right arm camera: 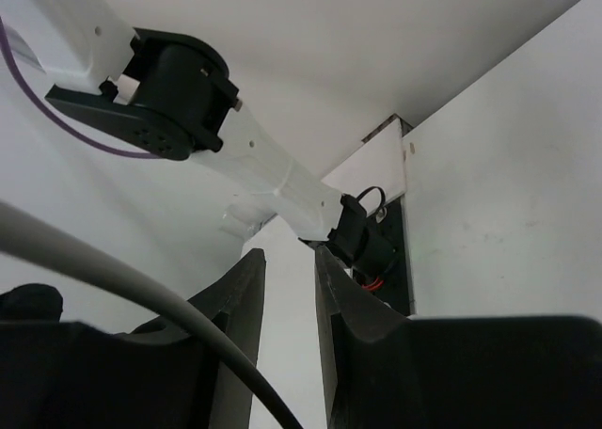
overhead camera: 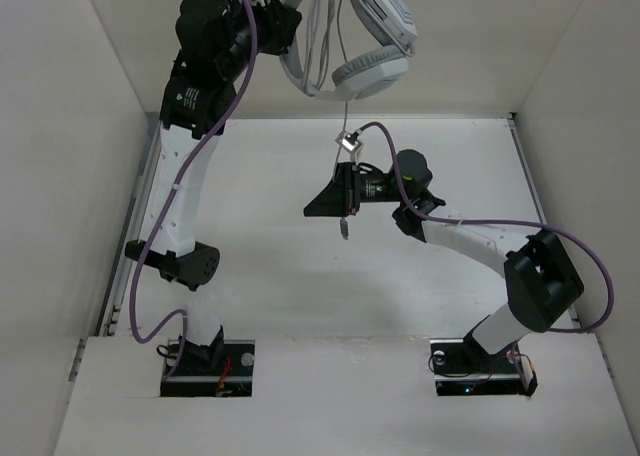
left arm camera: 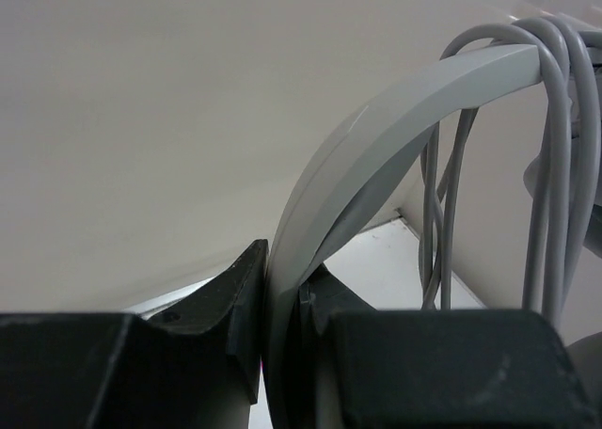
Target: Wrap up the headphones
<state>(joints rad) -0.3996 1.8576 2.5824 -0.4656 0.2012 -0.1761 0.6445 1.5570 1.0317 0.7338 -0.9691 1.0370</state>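
Observation:
The light grey-white headphones [overhead camera: 375, 36] hang high at the back of the top view. My left gripper [overhead camera: 283, 21] is shut on their headband [left arm camera: 376, 156], which stands clamped between the jaws [left arm camera: 282, 260]. The thin grey cable [left arm camera: 555, 166] lies in several loops over the headband. One strand hangs down [overhead camera: 345, 111] to the small plug [overhead camera: 345, 228]. My right gripper [overhead camera: 312, 210] points left beside the plug. Its jaws [right arm camera: 290, 260] stand slightly apart with nothing pinched. The cable [right arm camera: 122, 283] crosses in front of its left finger.
White walls close in the table [overhead camera: 300, 276] on the left, back and right. The left arm [right arm camera: 169, 100] and its base [right arm camera: 367, 241] show in the right wrist view. The right arm's elbow [overhead camera: 540, 276] sits near the right wall.

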